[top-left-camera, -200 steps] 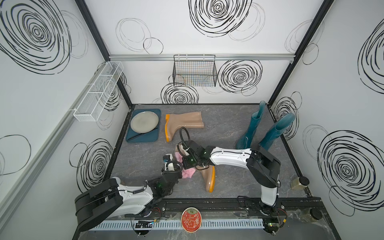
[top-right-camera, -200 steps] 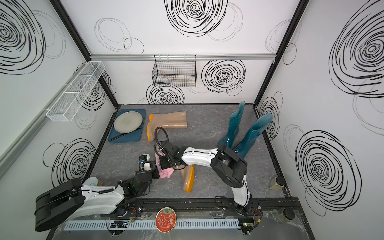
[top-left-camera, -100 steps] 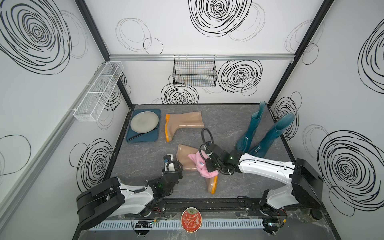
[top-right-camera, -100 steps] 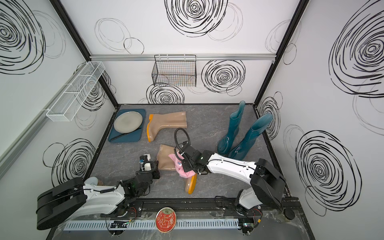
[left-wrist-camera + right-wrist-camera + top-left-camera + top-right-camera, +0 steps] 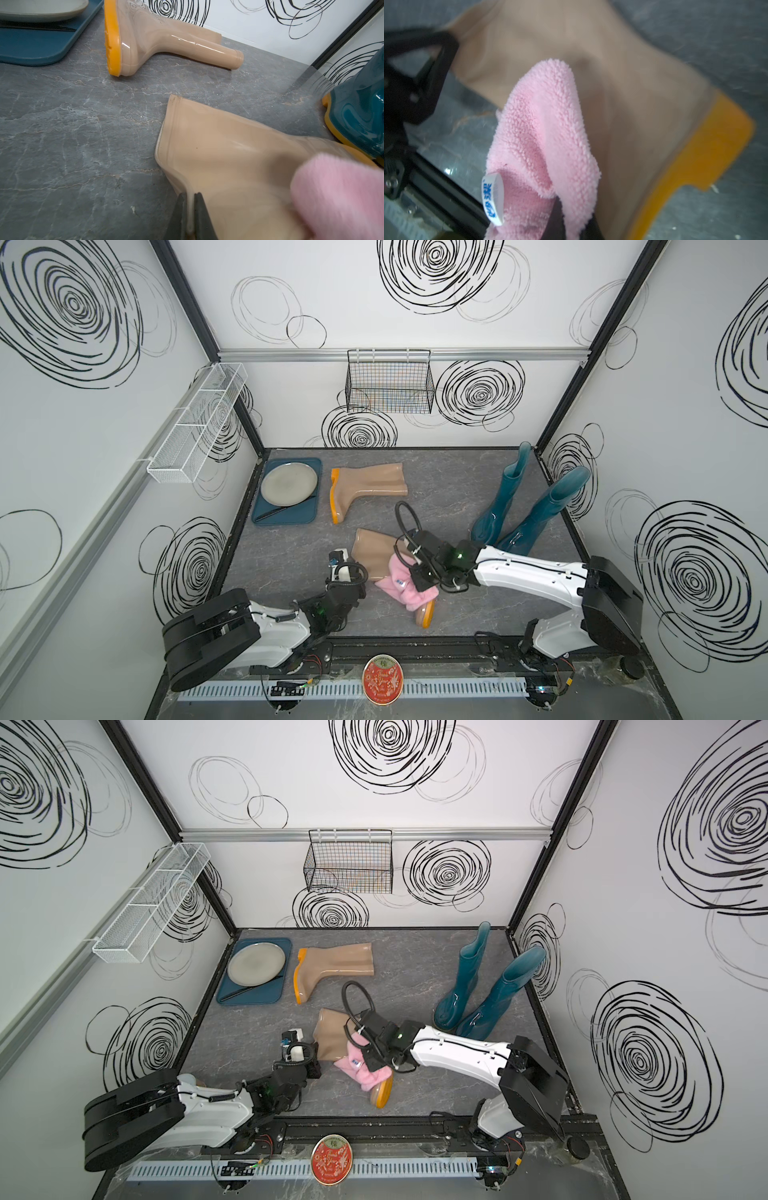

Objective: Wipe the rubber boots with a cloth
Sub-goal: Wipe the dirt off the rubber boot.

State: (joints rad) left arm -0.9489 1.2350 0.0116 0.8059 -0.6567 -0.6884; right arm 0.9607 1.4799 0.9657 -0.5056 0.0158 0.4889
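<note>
A beige rubber boot [image 5: 372, 549] [image 5: 332, 1033] lies on its side at the front middle of the floor. My left gripper [image 5: 358, 576] [image 5: 191, 209] is shut on the edge of its shaft [image 5: 228, 149]. The pink cloth [image 5: 401, 587] [image 5: 359, 1069] [image 5: 546, 135] drapes over this boot's foot near the orange sole [image 5: 695, 166], and my right gripper [image 5: 417, 578] [image 5: 573, 220] is shut on it. A second beige boot [image 5: 368, 485] [image 5: 166, 41] lies further back. Two teal boots [image 5: 500, 497] [image 5: 544, 510] stand at the right.
A teal tray [image 5: 305, 514] with a grey plate [image 5: 289, 483] sits at the back left. A black wire basket [image 5: 388, 383] hangs on the back wall and a white mesh shelf [image 5: 195, 427] on the left wall. A red round tin [image 5: 382, 678] lies by the front rail.
My right gripper has swept the cloth along the near beige boot, from beside the left gripper towards the sole. The left gripper has kept its hold and place.
</note>
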